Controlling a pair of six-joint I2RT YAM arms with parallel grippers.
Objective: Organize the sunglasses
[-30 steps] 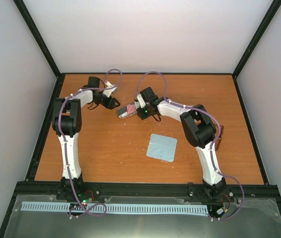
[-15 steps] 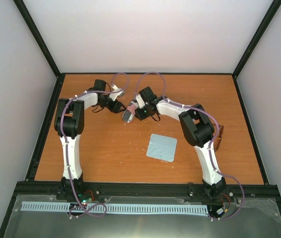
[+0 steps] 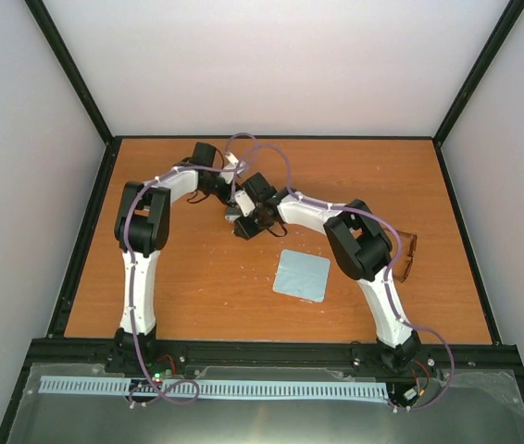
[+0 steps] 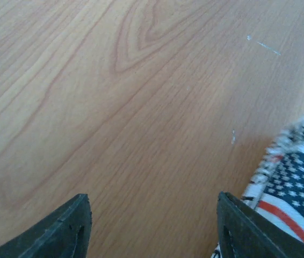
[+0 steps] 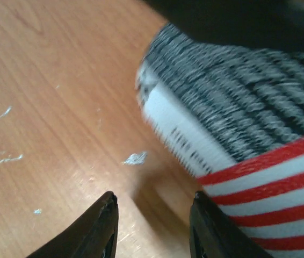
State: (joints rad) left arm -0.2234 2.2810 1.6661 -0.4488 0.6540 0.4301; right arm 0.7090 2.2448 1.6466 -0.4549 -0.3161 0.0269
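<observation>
Stars-and-stripes fabric fills the edges of both wrist views: the flag-patterned case (image 4: 294, 185) lies on the desk (image 3: 197, 277) towards the far side, and both arms are bent in over it. The sunglasses (image 3: 410, 252) are well apart from all this. They lie on the desk near its right edge, just behind the right arm's elbow, and neither arm touches them. The light blue cloth (image 3: 301, 275) lies flat between the case and the near edge.

My left pincer (image 4: 152, 215) is spread wide with only bare wood between its tips. The case sits off to the right, just beside the right-hand finger (image 4: 238, 226). My right pincer (image 5: 152, 215) stands at a narrower gap, also with wood showing between the tips. The case's grey knit end and red stripes lie just past its right-hand finger (image 5: 208, 231), which may be touching them. That view is blurred, so I can't tell for sure.

I judge the step to be getting the case held and opened, ready to take the glasses. To do it well I'd slide the left pincer sideways until the case is centred between its fingers, not outside one, and only then close. I'd keep the right pincer low and steady against the case as a brace, so the case pivots less on the smooth wood. Slow moves matter here, because a nudge could push the case away.
</observation>
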